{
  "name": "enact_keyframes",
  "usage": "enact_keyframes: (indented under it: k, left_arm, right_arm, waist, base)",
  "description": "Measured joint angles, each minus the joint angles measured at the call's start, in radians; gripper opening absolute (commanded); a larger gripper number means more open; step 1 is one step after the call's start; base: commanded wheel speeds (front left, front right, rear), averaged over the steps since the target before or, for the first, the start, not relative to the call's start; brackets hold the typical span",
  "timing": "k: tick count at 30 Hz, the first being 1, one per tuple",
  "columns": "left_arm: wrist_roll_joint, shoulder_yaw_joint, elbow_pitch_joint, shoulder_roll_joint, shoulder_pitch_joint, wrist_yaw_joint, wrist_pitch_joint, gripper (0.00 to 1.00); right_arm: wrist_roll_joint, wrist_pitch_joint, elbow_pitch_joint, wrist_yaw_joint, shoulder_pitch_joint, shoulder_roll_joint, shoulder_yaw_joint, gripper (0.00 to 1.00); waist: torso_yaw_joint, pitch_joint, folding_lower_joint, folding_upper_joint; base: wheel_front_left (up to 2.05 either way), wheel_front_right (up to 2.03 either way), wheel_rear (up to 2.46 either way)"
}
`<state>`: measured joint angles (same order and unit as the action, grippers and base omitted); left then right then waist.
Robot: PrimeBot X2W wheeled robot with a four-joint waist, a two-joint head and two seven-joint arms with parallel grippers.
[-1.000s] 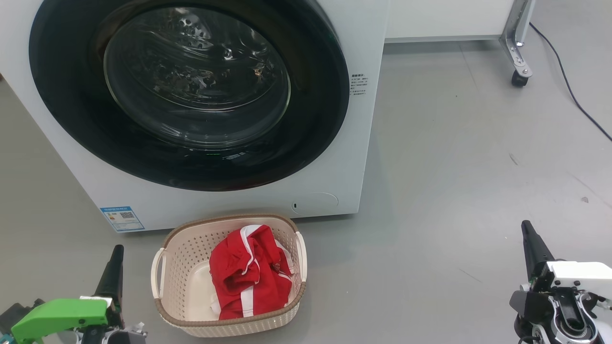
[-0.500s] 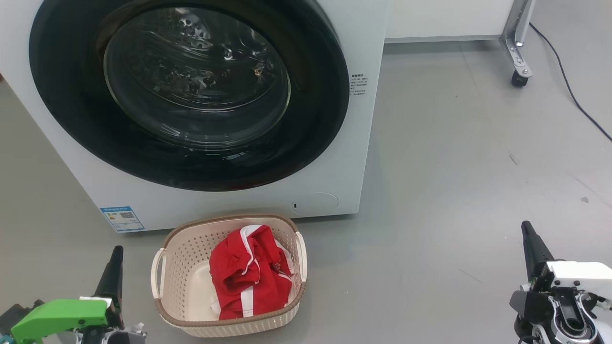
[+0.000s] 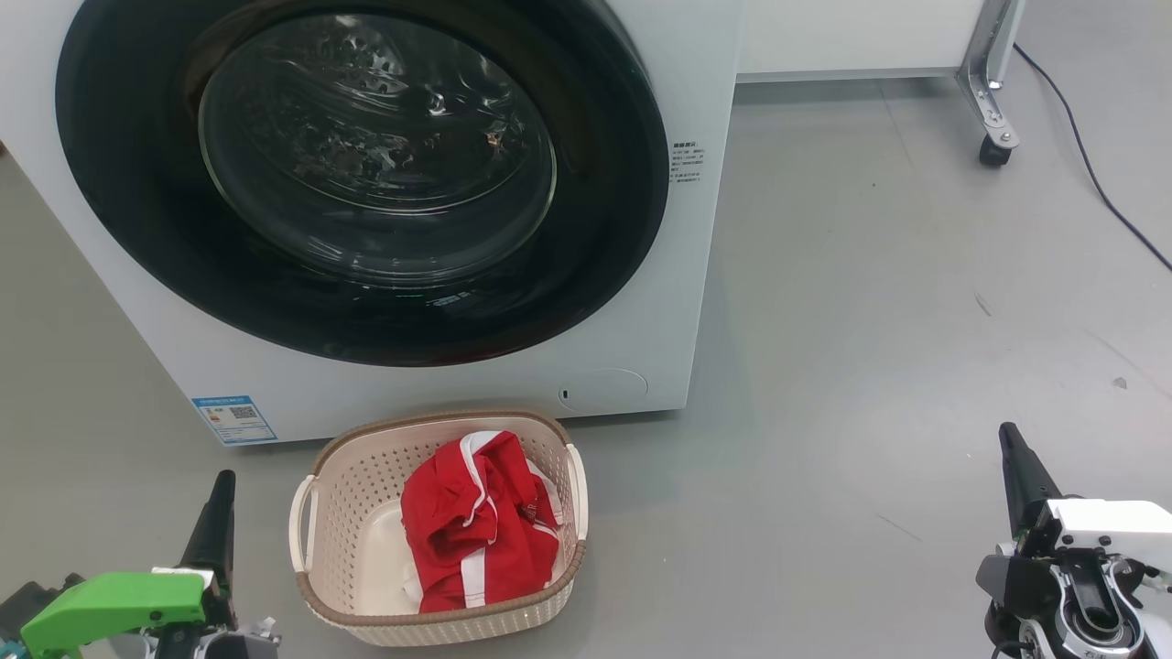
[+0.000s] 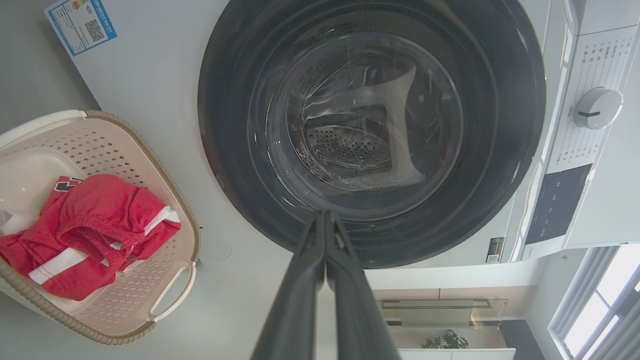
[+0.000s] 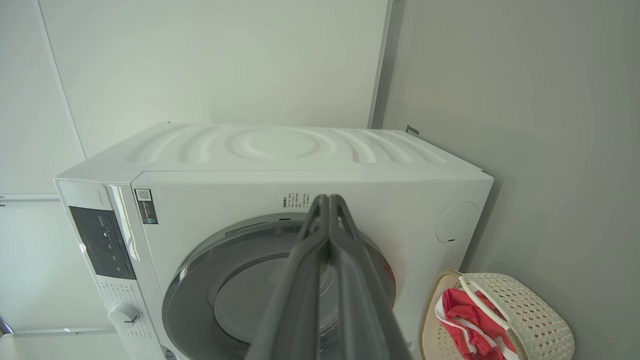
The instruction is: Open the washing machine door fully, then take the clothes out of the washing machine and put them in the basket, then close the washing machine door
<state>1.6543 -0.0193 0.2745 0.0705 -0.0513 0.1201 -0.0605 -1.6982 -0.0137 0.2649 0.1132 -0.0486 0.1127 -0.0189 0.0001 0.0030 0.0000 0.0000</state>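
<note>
Door [image 3: 137,229] shut; red clothes [image 3: 481,531] in basket [image 3: 352,476], maybe white cloth [image 3: 410,577] beneath.

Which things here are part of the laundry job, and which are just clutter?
Job: washing machine door, washing machine, clothes, basket.
Clutter: metal leg on a castor, black cable on the floor.

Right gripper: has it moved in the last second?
No. The right gripper sits just as far from the basket and the washing machine as before, fingers shut.
</note>
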Motion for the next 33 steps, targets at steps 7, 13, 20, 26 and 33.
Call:
enact_keyframes:
  k: [7,13,20,26,33]
  left_arm:
    - [0.000,-0.001,0.002,0.000,0.000,0.000,0.000,0.00]
    - [0.000,-0.001,0.002,0.000,-0.001,0.000,0.000,0.00]
    - [0.000,-0.002,0.003,0.000,-0.001,0.000,0.000,0.00]
    - [0.000,-0.003,0.003,0.000,-0.001,0.001,0.000,0.00]
    - [0.000,-0.004,0.003,0.000,-0.001,0.001,0.000,0.00]
  right_arm:
    - [0.000,-0.004,0.001,0.000,-0.004,0.000,-0.001,0.00]
    - [0.000,-0.007,0.002,0.000,-0.004,0.000,-0.002,0.00]
    - [0.000,-0.007,0.004,0.002,-0.005,0.000,-0.003,0.00]
    - [0.000,-0.007,0.006,0.003,-0.005,0.000,-0.003,0.00]
    - [0.000,-0.007,0.006,0.003,-0.005,-0.001,-0.005,0.00]
  waist:
    - [0.000,0.000,0.0000,0.0000]
    - [0.000,0.000,0.0000,0.0000]
    - [0.000,0.000,0.0000,0.0000]
    - [0.000,0.000,0.0000,0.0000]
    - [0.000,0.000,0.0000,0.0000]
  base:
    - [0.00,0.00,0.00]
    - [0.00,0.00,0.00]
    - [0.00,0.00,0.00]
    - [0.00,0.00,0.00]
    - [0.00,0.00,0.00]
